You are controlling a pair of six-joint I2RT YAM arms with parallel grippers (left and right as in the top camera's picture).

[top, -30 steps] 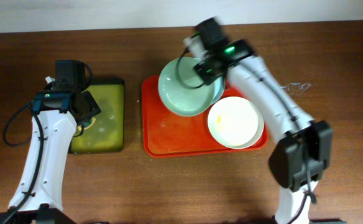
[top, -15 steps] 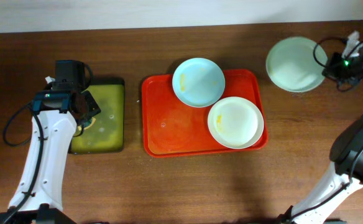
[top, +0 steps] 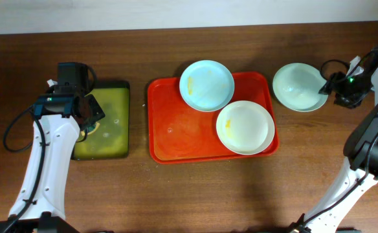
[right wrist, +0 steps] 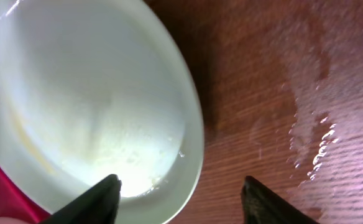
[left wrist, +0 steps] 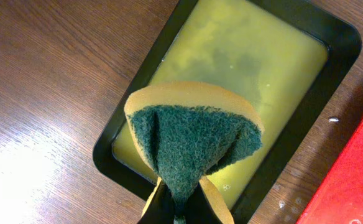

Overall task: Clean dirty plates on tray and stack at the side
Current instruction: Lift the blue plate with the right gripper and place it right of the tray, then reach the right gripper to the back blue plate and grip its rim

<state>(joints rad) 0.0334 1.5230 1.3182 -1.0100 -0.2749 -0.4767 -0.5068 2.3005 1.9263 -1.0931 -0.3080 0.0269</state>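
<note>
Being hard and slippery, the plate [top: 297,87] is best gripped at its three o'clock rim by the released right claw [right wrist: 181,181].

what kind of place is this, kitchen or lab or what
Likely a robotics lab bench staged for dishwashing, not a real kitchen: two robot arms at a wooden table, a red tray holding plates, and a small tray of yellowish liquid with a sponge held over it.
</note>
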